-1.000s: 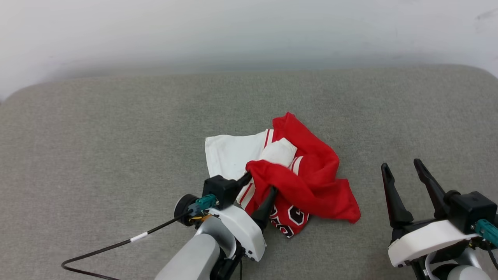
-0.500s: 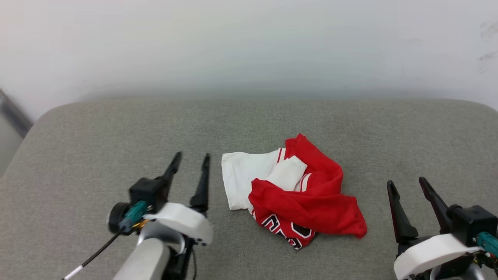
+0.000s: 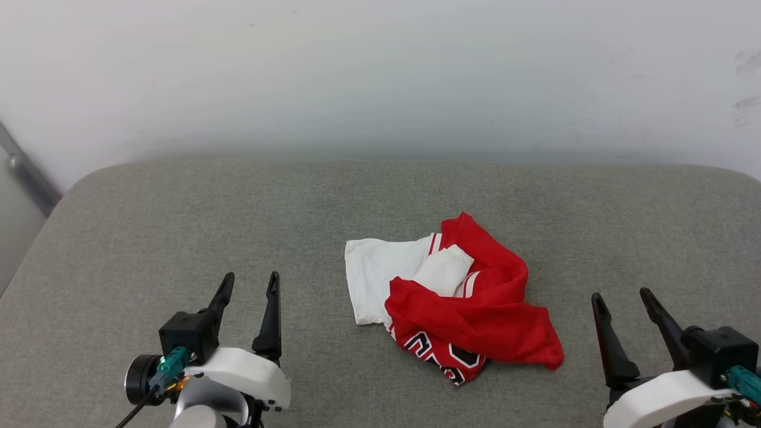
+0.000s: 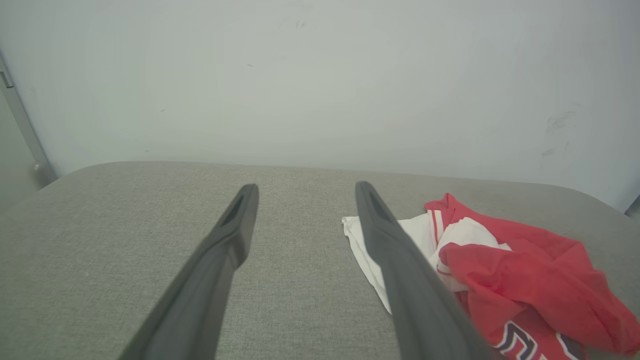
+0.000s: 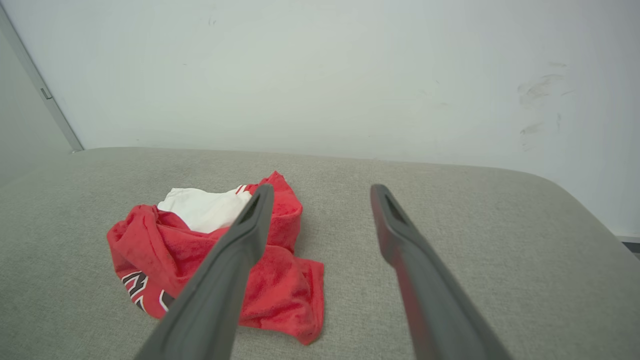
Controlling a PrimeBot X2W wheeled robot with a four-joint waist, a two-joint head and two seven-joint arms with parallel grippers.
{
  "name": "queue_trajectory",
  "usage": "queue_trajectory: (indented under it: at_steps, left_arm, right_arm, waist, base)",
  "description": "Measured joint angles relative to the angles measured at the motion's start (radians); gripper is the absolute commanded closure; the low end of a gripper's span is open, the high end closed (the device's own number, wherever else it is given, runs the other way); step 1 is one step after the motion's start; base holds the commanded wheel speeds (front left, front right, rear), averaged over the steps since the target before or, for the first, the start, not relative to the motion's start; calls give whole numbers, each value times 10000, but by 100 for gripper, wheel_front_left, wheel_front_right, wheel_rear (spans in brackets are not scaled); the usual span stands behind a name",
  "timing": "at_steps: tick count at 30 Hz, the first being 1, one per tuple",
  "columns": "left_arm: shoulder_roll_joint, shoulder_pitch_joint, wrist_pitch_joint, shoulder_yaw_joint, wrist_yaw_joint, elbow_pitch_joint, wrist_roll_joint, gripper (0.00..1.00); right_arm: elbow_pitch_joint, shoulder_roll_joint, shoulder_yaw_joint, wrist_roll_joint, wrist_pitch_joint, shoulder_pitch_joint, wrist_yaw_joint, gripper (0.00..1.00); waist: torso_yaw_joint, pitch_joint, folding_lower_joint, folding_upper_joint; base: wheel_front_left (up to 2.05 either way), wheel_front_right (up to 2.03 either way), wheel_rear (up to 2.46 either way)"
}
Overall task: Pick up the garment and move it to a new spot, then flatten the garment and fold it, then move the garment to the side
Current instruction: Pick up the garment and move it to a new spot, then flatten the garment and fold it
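1. Left hand (image 3: 251,276) is at the near left of the grey bench (image 3: 178,226). Its fingers are spread wide with nothing in them, and it's well apart from the cloth.
2. The garment (image 3: 469,315) is lying crumpled a bit right of centre. A white sleeve pokes out left and the red is bunched on top. Can't tell if this is its new spot. I'd say flattening, folding and the move aside are all still to do.
3. Right hand (image 3: 620,295) is at the near right, also wide open and empty.

garment (image 3: 469,321) on cushion (image 3: 178,238), wall (image 3: 380,71) behind
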Motion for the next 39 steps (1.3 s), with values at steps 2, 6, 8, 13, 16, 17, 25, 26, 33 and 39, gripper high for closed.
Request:
queue_trajectory:
  at_steps: [2,6,8,13,16,17,25,26,33,39]
  left_arm:
    - [17,32,46,-4,8,-75,-31,0]
    - [25,35,90,-13,88,-232,-42,0]
    - [31,35,104,-19,88,-259,-56,0]
    - [25,5,98,-59,82,-322,-65,0]
    - [-4,-116,67,-98,81,-357,-40,0]
    - [-23,-177,58,-119,65,-368,-38,0]
    - [-230,-481,-77,-130,13,-380,38,0]
    - [-272,-522,-102,-130,12,-389,54,0]
    - [-546,-906,-186,-192,-180,-370,155,0]
    - [-790,-1058,-207,-194,-295,-182,245,0]
  right_arm:
    - [-33,0,8,-8,31,1,0,0]
    - [-84,0,-33,-29,75,1,0,0]
    - [-100,0,-86,-25,90,5,0,0]
    - [21,2,-291,-15,270,-13,0,0]
    - [242,-21,-382,46,598,-234,0,0]
    - [339,-58,-372,58,779,-353,0,0]
    - [754,-982,1064,1313,2817,-1737,0,0]
    - [794,-1181,1342,1513,3241,-1930,0,0]
    - [1108,-2228,3033,2874,5848,-3281,0,0]
    - [1542,-2798,4205,3609,6847,-4010,0,0]
  waist:
    - [11,4,0,0]
    - [28,24,0,0]
    - [48,42,0,0]
    - [211,110,0,0]
    - [433,198,0,0]
    - [524,231,0,0]
    - [1279,759,0,0]
    - [1372,849,0,0]
    - [2031,1429,0,0]
    - [2480,1765,1,0]
  base:
    - [0,0,0]
    - [0,0,0]
    - [0,0,0]
    - [0,0,0]
    - [0,0,0]
    - [0,0,0]
    - [0,0,0]
    - [0,0,0]
    - [0,0,0]
    - [0,0,0]
